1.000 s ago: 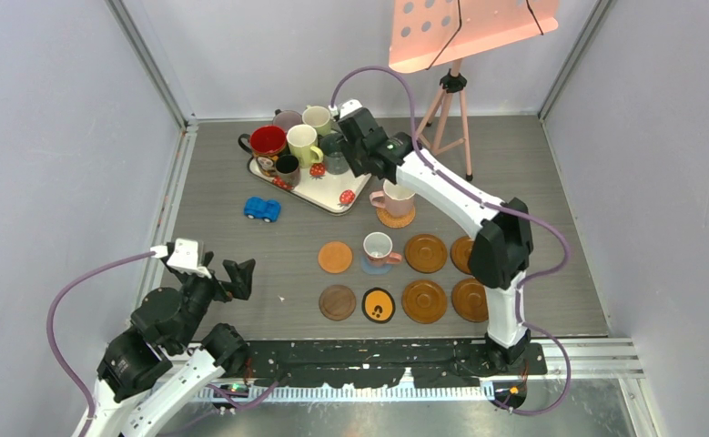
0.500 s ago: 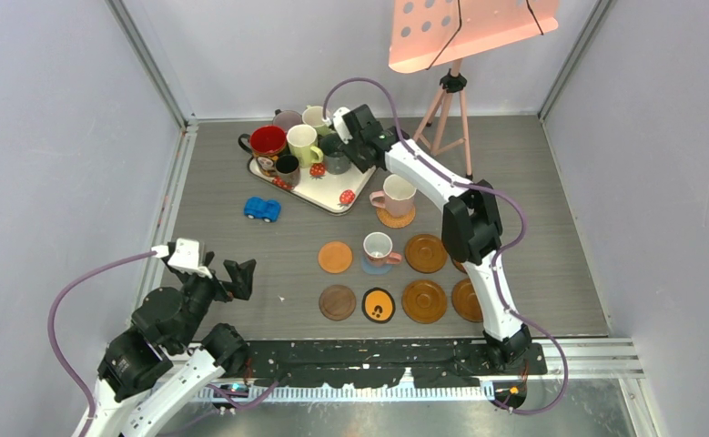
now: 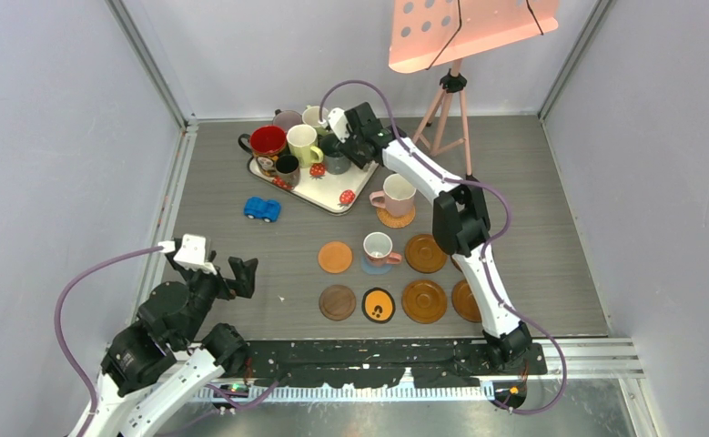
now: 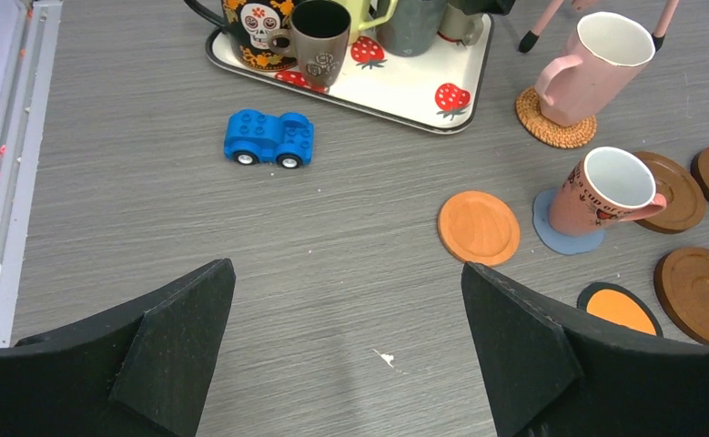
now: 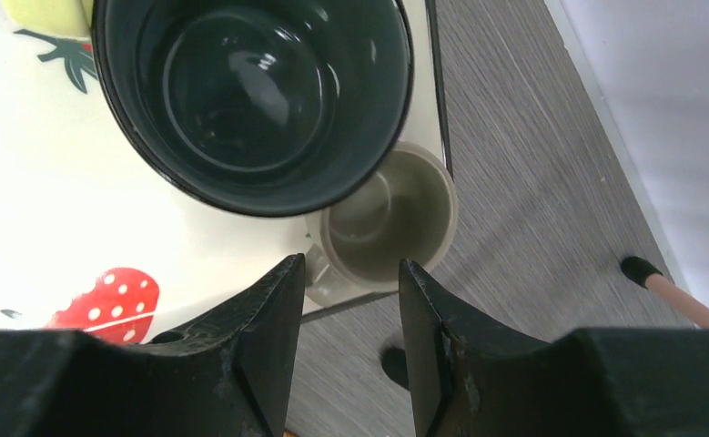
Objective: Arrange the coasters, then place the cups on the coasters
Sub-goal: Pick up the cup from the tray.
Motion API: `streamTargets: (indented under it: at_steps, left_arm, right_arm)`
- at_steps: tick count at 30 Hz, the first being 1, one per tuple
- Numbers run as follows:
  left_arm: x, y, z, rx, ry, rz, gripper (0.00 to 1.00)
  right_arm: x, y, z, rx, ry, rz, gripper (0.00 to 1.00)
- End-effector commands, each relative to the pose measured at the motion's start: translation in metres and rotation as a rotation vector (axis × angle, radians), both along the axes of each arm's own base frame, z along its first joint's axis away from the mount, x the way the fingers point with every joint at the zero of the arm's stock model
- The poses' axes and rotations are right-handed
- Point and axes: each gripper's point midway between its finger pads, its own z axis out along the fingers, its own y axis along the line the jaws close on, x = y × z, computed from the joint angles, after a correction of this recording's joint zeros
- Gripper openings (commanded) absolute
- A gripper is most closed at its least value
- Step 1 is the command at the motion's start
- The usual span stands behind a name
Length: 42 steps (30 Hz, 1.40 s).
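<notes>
A blue toy car (image 3: 262,208) sits on the grey table (image 3: 560,228) near a strawberry-print tray (image 3: 325,188), a pink tripod stand (image 3: 452,84) behind.

A grey wood-grain table (image 4: 241,228) holds a white tray (image 4: 405,84) printed with red strawberries, a blue toy car (image 4: 269,138), a black mug (image 4: 258,27) with a white-and-orange skull pattern, a pale pink mug (image 4: 592,73) on a tan woven coaster (image 4: 537,127), a plain orange coaster (image 4: 479,227) and glossy brown coasters (image 4: 703,296).
</notes>
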Motion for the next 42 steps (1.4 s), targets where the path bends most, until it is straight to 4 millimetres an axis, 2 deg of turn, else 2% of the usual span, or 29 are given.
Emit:
streamTargets:
  at_steps: [1, 5, 12, 21, 22, 24, 27, 30, 37, 42]
  left_arm:
    - [0.006, -0.009, 0.004, 0.002, -0.007, -0.022, 1.0]
    - [0.008, -0.01, 0.001, 0.026, 0.016, -0.016, 0.99]
    - [0.009, -0.008, 0.001, 0.032, 0.011, -0.006, 1.0]
    - [0.006, -0.012, 0.006, 0.001, -0.017, -0.039, 1.0]
    - [0.005, -0.011, 0.006, 0.0, -0.019, -0.039, 1.0]
    - [0.005, -0.011, 0.007, -0.002, -0.022, -0.039, 1.0]
    - [0.005, -0.011, 0.007, 0.001, -0.024, -0.043, 0.99]
    - [0.005, -0.012, 0.007, 0.001, -0.027, -0.044, 0.99]
    - [0.006, -0.012, 0.008, 0.004, -0.033, -0.048, 0.99]
    - [0.004, -0.012, 0.01, -0.004, -0.04, -0.054, 0.99]
  right_arm:
    - [0.018, 0.016, 0.024, 0.022, -0.101, 0.056, 0.49]
    - [0.018, 0.017, 0.016, 0.007, -0.089, 0.076, 0.49]
    - [0.011, 0.014, -0.01, -0.041, -0.042, 0.1, 0.49]
    - [0.008, 0.018, -0.024, -0.055, -0.022, 0.124, 0.49]
    - [0.007, 0.018, -0.025, -0.062, -0.021, 0.126, 0.56]
    - [0.007, 0.016, -0.03, -0.077, -0.021, 0.125, 0.5]
    - [0.006, 0.016, -0.035, -0.1, -0.026, 0.124, 0.48]
    - [0.005, 0.017, -0.03, -0.115, -0.049, 0.134, 0.43]
    - [0.006, 0.02, 0.018, -0.103, -0.141, 0.151, 0.23]
    - [0.002, 0.02, 0.041, -0.107, -0.182, 0.15, 0.18]
